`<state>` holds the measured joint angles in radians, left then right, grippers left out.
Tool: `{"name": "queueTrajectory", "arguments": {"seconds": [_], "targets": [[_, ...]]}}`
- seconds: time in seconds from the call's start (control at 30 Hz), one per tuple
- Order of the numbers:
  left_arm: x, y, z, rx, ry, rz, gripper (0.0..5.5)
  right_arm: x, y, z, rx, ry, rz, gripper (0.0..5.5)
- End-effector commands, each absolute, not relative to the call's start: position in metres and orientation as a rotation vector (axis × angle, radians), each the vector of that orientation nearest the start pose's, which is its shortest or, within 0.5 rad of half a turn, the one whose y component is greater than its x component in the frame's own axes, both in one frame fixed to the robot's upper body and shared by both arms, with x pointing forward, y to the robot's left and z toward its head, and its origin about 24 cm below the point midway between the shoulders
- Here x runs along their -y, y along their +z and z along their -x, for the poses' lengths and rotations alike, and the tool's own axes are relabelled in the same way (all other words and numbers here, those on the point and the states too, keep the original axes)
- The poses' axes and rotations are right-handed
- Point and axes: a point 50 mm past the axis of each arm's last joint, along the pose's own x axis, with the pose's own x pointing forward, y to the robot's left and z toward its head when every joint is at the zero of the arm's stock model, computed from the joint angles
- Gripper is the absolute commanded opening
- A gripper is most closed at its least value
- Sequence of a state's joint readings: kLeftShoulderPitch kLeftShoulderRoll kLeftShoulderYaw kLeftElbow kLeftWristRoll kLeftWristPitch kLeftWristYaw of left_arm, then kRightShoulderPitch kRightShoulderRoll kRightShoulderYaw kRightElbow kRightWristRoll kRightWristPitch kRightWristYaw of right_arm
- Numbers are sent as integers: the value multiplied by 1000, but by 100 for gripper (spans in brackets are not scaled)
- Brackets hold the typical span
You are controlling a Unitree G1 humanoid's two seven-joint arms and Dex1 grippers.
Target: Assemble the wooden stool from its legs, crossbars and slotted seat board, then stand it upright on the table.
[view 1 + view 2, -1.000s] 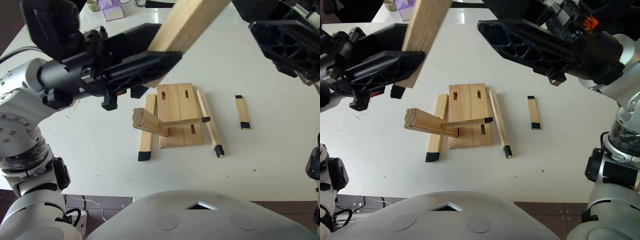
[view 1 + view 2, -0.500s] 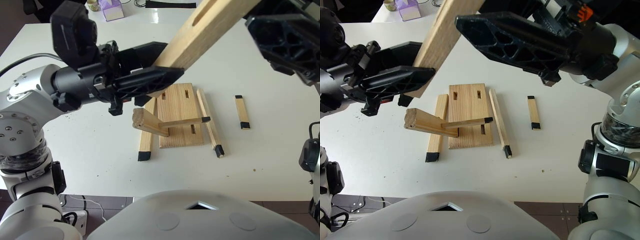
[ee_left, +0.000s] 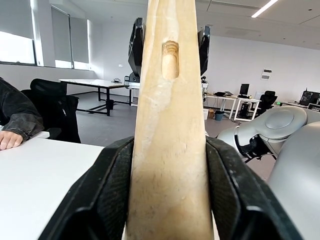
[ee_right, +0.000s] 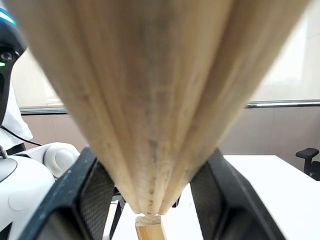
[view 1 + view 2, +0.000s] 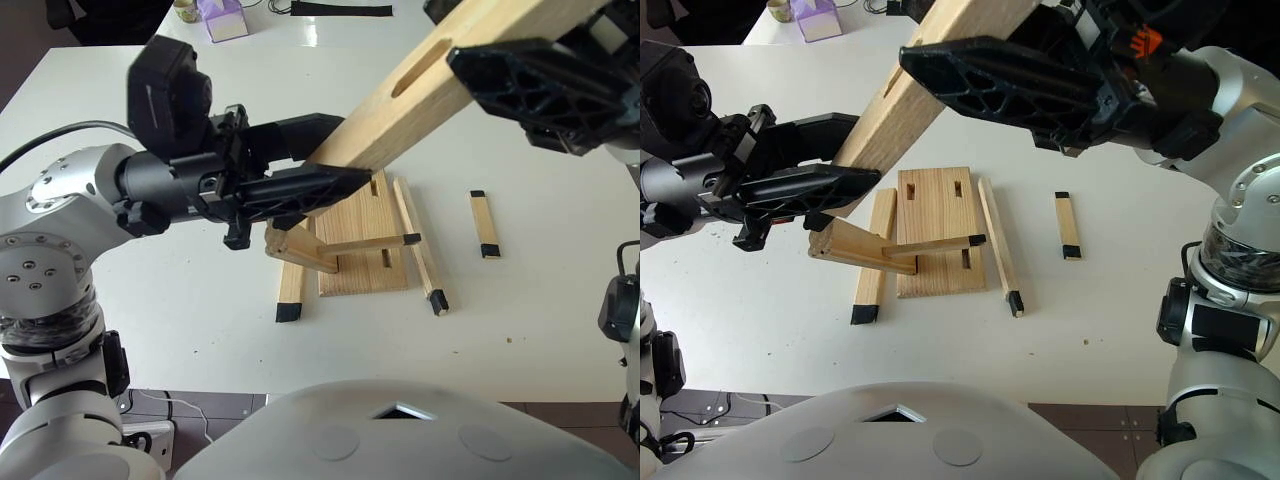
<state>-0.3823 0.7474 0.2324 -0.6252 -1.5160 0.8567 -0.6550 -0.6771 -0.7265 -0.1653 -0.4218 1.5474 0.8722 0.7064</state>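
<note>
The left gripper [image 5: 345,152] clenches the lower end of a long slotted wooden leg [image 5: 415,105] and the right gripper [image 5: 447,40] grips it higher up. The leg slants in mid-air above the seat board [image 5: 365,280] (flat on the white table [image 5: 550,320]).

On the table [image 5: 170,310], the seat board [image 5: 362,272] lies between a left leg [image 5: 290,288] and a right leg [image 5: 421,252] (short piece [image 5: 484,224] farther right, apart).
</note>
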Motion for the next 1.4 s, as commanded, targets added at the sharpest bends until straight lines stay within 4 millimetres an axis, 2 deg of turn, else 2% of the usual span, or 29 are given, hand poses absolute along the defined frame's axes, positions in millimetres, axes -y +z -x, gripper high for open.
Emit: {"name": "queueTrajectory", "arguments": {"seconds": [0.03, 0.27, 0.3, 0.4, 0.6, 0.7, 0.8, 0.87, 0.93, 1.0, 1.1, 1.27, 1.4], "targets": [[-146, 254, -192, 108, -1529, 252, 201, 139, 284, -217, 141, 1637, -203, 204], [-148, 251, -196, 90, -1502, 224, 201, 140, 280, -219, 138, 1612, -143, 204], [-147, 250, -196, 80, -1508, 215, 237, 140, 280, -220, 141, 1605, -140, 204], [-147, 249, -200, 86, -1494, 213, 275, 140, 281, -223, 154, 1596, -133, 201], [-150, 257, -225, 159, -1331, 250, 362, 145, 293, -232, 218, 1501, -74, 201], [-157, 260, -239, 179, -1243, 261, 362, 157, 297, -246, 251, 1380, -16, 201], [-175, 258, -253, 181, -1134, 235, 362, 179, 291, -263, 256, 1236, 71, 201], [-194, 245, -263, 135, -1022, 198, 362, 192, 277, -270, 217, 1177, 140, 201], [-215, 209, -271, -13, -872, 49, 362, 201, 253, -270, 146, 1166, 205, 201], [-226, 166, -261, -182, -853, -131, 362, 205, 230, -264, 72, 1183, 229, 201], [-219, 125, -238, -307, -930, -225, 362, 206, 204, -255, -6, 1203, 237, 201], [-203, 92, -212, -362, -1003, -236, 362, 207, 174, -250, -87, 1213, 328, 201], [-203, 73, -201, -407, -1016, -308, 362, 220, 161, -248, -143, 1196, 373, 201]]}}
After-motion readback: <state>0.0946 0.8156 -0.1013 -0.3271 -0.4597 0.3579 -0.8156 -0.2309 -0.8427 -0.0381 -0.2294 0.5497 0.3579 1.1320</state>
